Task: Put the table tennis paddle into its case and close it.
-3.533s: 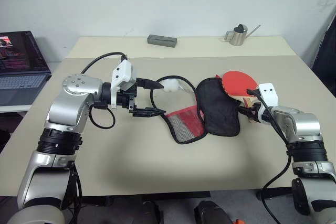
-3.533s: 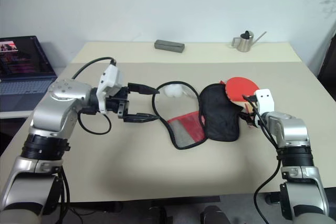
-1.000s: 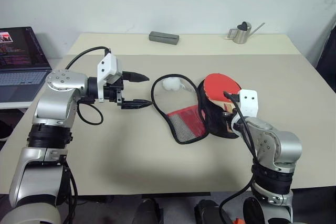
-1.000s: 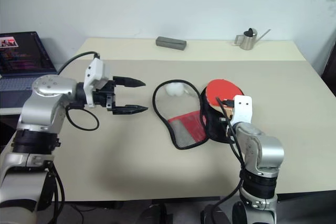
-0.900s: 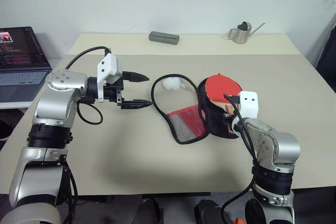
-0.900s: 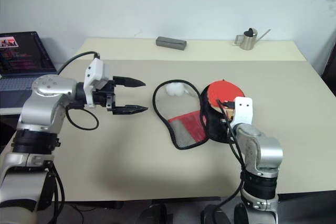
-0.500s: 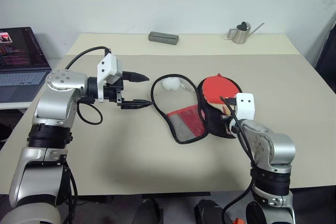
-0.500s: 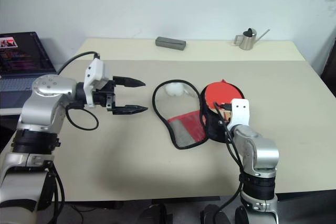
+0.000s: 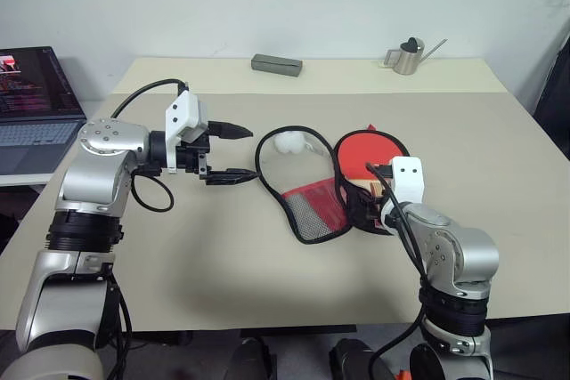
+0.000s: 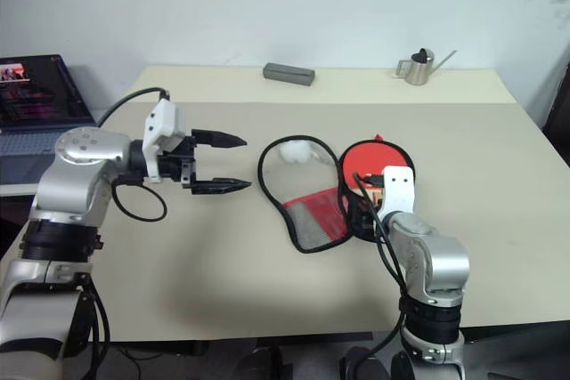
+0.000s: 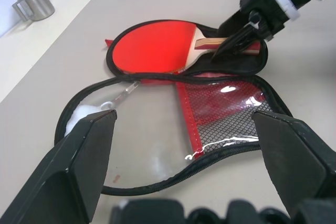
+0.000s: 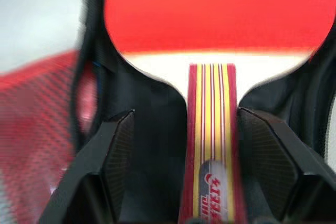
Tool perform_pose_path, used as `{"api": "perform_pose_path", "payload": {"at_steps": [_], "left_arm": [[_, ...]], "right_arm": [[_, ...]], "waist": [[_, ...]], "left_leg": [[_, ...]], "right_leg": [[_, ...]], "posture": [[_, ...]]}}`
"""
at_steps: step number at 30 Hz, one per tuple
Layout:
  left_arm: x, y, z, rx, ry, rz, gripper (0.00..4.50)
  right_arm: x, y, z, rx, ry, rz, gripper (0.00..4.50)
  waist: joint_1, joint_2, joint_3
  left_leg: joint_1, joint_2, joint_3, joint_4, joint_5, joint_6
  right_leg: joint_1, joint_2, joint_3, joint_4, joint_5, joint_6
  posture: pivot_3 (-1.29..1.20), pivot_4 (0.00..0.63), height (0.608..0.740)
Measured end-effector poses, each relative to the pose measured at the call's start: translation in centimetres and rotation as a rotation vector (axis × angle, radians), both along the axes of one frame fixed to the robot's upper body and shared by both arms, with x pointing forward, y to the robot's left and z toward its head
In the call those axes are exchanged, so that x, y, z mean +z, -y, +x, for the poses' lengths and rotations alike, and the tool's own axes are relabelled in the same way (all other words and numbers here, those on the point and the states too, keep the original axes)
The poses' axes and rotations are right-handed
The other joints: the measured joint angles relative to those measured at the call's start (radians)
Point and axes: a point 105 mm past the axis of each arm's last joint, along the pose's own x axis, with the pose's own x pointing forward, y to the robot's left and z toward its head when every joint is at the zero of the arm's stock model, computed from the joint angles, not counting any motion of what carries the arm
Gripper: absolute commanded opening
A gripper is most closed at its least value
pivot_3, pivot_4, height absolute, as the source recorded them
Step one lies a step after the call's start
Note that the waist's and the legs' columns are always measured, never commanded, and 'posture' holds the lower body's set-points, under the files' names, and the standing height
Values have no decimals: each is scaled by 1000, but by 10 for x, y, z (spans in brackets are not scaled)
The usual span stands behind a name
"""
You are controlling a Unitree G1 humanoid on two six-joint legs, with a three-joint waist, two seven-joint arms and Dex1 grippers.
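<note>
The table tennis paddle lies flat with its red blade inside the black half of the opened case. The case's red mesh flap is spread out to the left. My right gripper is open, with a finger on each side of the striped wooden handle and a gap to it on the left side only. My left gripper hangs open above the table to the left of the case, pointing toward it with nothing between its fingers. A small white ball sits at the far end of the open flap.
A grey block and a metal watering can stand at the table's far edge. An open laptop sits on a side surface to the left. Bare tabletop stretches in front of the case.
My right gripper has opened off the paddle handle and drifted slightly left. The paddle blade has settled lower into the case. The left arm has stayed still.
</note>
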Motion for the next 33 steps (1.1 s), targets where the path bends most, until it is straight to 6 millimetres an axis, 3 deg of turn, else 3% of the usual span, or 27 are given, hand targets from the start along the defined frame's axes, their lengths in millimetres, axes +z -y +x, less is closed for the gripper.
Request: {"api": "perform_pose_path", "payload": {"at_steps": [5, 9, 16, 21, 24, 28, 33], "left_arm": [[0, -1, 1, 12, 4, -4, 4500], [-1, -2, 3, 32, 5, -10, 4500], [-13, -12, 7, 106, -23, -19, 4500], [-25, -36, 12, 235, -45, -34, 4500], [-34, -54, 18, 333, -60, -31, 4500], [-41, -72, 29, 449, -58, -15, 3658], [-49, -82, 45, 530, -46, 48, 1787]], "right_arm": [[23, -4, -4, 98, 89, -19, 3264], [33, -18, -14, 362, 128, 38, 3264], [39, 19, -14, 547, 149, -33, 3264], [73, 30, -11, 678, 242, -80, 3264], [83, 34, -14, 736, 260, -107, 3264], [93, 39, -8, 747, 284, -116, 3296], [103, 32, -18, 849, 297, -97, 3296]], "waist": [[0, 0, 0], [0, -1, 0], [4, -1, 0], [-3, -1, 0], [0, -1, 0], [1, -1, 0], [13, -1, 0]], "left_leg": [[0, 0, 0, 0, 0, 0], [0, 0, 0, 1, 1, 0], [1, 0, 1, 2, 1, 1], [1, 0, 1, 2, 1, 1], [1, 0, 1, 2, 1, 1], [1, 0, 1, 4, 1, 1], [1, 0, 1, 4, 1, 1]], "right_leg": [[0, 0, 0, 1, 0, 0], [0, 0, -1, 1, 0, 0], [1, 0, -1, 1, 0, 0], [1, 0, -1, 2, 0, 0], [1, 0, -1, 2, 0, 0], [2, 0, -1, 3, 0, 0], [1, 0, -1, 3, 0, 0]], "posture": [[0, 150, 740], [0, 150, 740], [0, 150, 740], [0, 150, 740], [0, 150, 740], [0, 150, 740], [0, 150, 740]]}}
